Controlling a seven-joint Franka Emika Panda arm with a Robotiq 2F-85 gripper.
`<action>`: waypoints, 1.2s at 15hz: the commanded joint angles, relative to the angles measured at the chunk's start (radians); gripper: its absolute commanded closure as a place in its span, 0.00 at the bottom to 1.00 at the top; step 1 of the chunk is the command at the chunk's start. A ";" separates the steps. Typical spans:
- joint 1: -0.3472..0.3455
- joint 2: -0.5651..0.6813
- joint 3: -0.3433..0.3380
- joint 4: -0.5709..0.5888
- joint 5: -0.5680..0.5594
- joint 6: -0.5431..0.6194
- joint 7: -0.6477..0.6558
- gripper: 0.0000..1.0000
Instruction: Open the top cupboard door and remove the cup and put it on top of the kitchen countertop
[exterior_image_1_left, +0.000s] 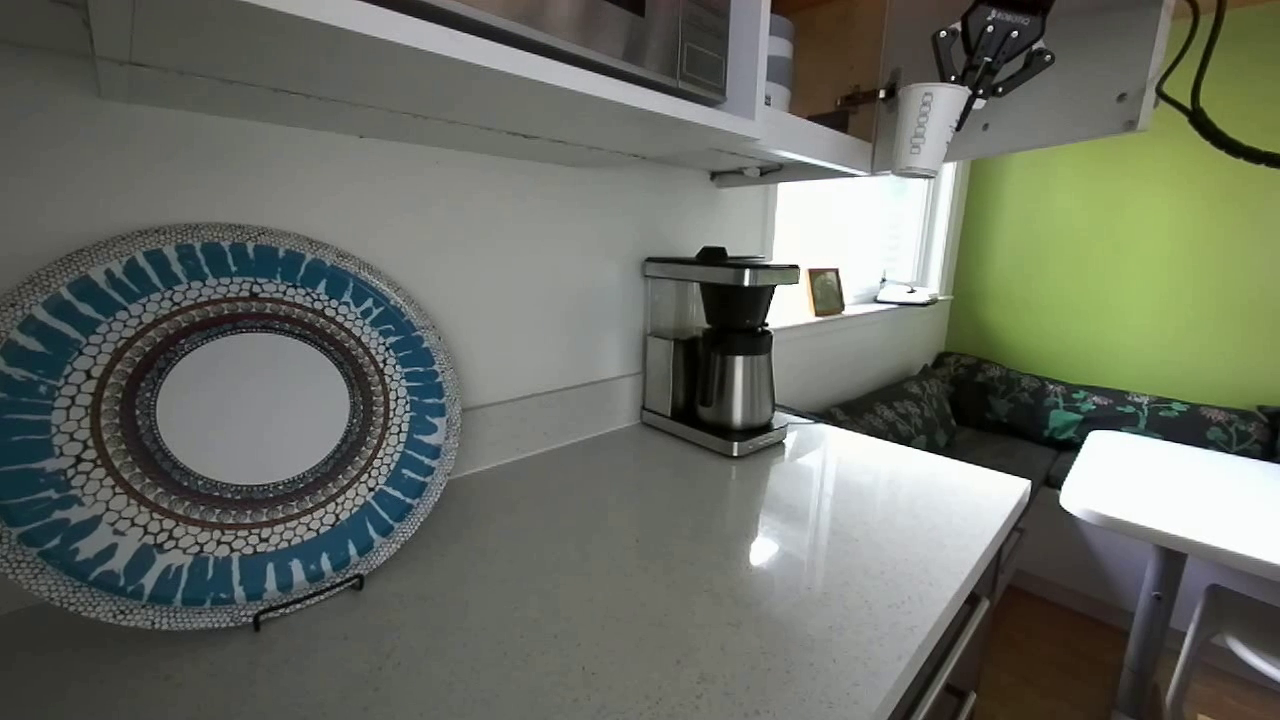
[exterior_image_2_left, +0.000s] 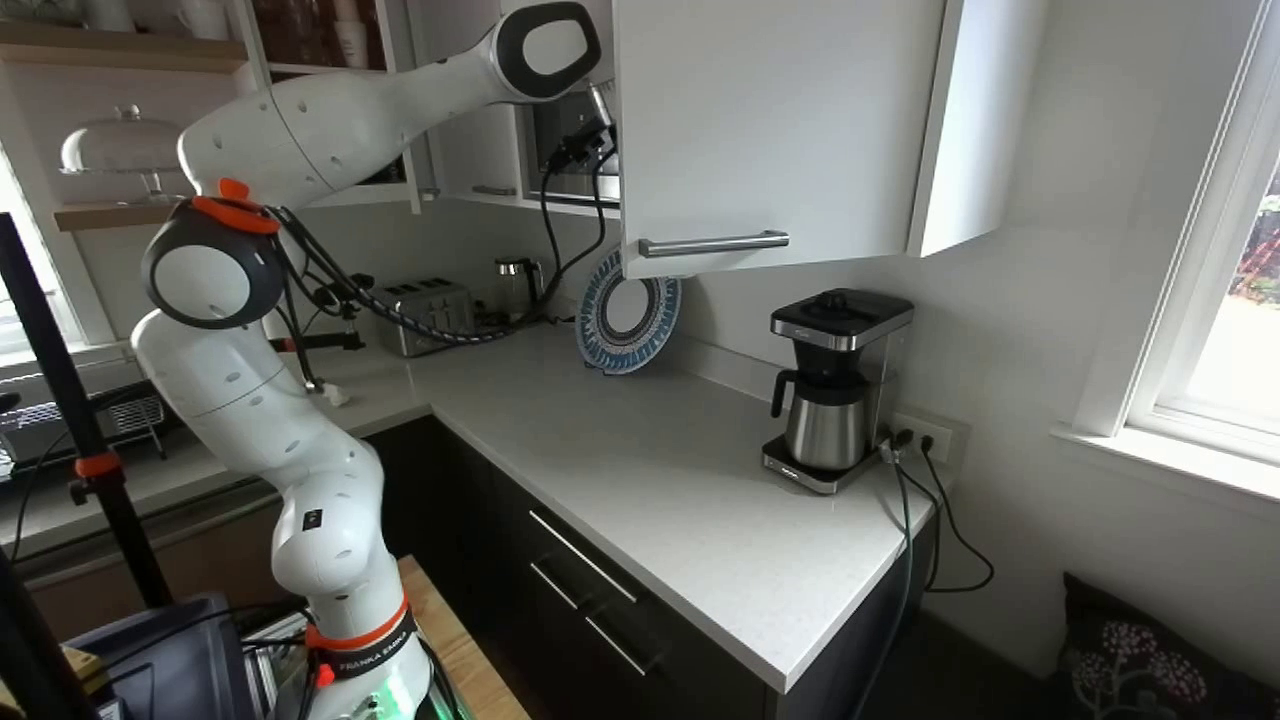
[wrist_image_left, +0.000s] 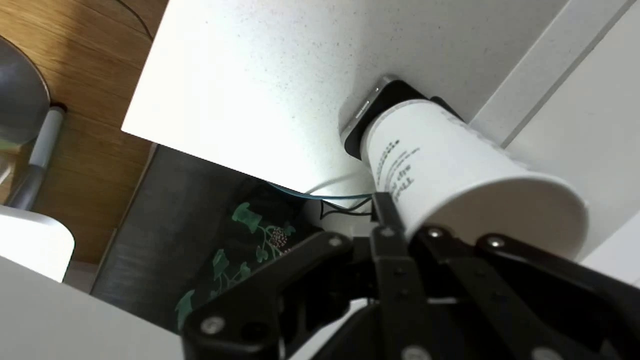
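Observation:
The top cupboard door (exterior_image_2_left: 780, 120) stands open, its inner face (exterior_image_1_left: 1080, 90) turned towards the camera in an exterior view. Beside that face hangs the white paper cup (exterior_image_1_left: 922, 135), slightly tilted and well above the kitchen countertop (exterior_image_1_left: 620, 560). My gripper (exterior_image_1_left: 968, 105) is shut on the cup's wall at the rim. In the wrist view the cup (wrist_image_left: 450, 155) has its mouth towards the camera; one finger of the gripper (wrist_image_left: 406, 220) lies outside the wall, while the other's tip goes out of sight at the mouth. From the arm's side, the door hides both gripper and cup.
A coffee maker (exterior_image_1_left: 715, 350) stands on the countertop near the wall, below the cup in the wrist view. A large blue patterned plate (exterior_image_1_left: 250, 420) leans on a stand. The cupboard's shelf edge (exterior_image_1_left: 815, 140) is close to the cup. A white table (exterior_image_1_left: 1190, 490) is farther off.

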 joint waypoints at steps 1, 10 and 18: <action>0.044 -0.090 -0.014 -0.148 -0.053 0.034 0.033 0.99; 0.067 -0.107 0.002 -0.225 -0.097 0.064 0.101 0.97; 0.163 -0.193 0.021 -0.396 -0.040 0.115 -0.038 0.99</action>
